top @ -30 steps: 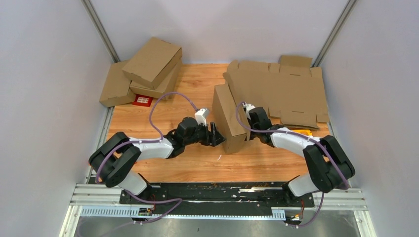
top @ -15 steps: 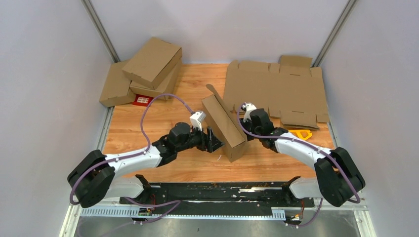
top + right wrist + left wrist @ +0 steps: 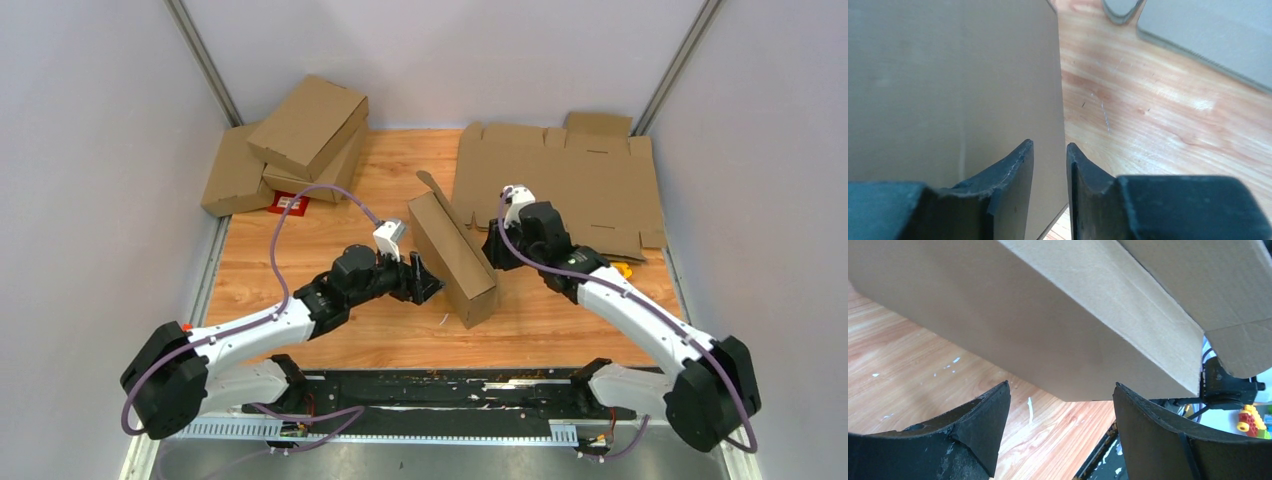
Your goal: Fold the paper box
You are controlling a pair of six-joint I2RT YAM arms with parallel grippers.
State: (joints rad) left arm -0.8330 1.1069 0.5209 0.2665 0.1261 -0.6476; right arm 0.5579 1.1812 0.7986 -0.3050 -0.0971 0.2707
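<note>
The paper box (image 3: 452,258) is a folded brown cardboard mailer standing on a long edge mid-table, running diagonally, with a small flap sticking up at its far end. My left gripper (image 3: 428,283) sits just left of the box's near end. In the left wrist view it (image 3: 1062,386) is wide open, the box's side (image 3: 1048,330) lies just beyond the tips, and only bare table shows between them. My right gripper (image 3: 492,252) is at the box's right face. In the right wrist view it (image 3: 1049,144) is open by a narrow gap, and the box face (image 3: 948,90) shows beyond it.
Large flat cardboard blanks (image 3: 560,185) lie at the back right. Several folded boxes (image 3: 300,130) are stacked at the back left over a red item (image 3: 288,203). A yellow object (image 3: 622,268) pokes out under the blanks. A black rail (image 3: 440,385) runs along the near table edge.
The box has turned slightly to a diagonal, still standing on its long edge. My left gripper has risen a little. My right gripper has lifted back and its jaws have parted slightly.
</note>
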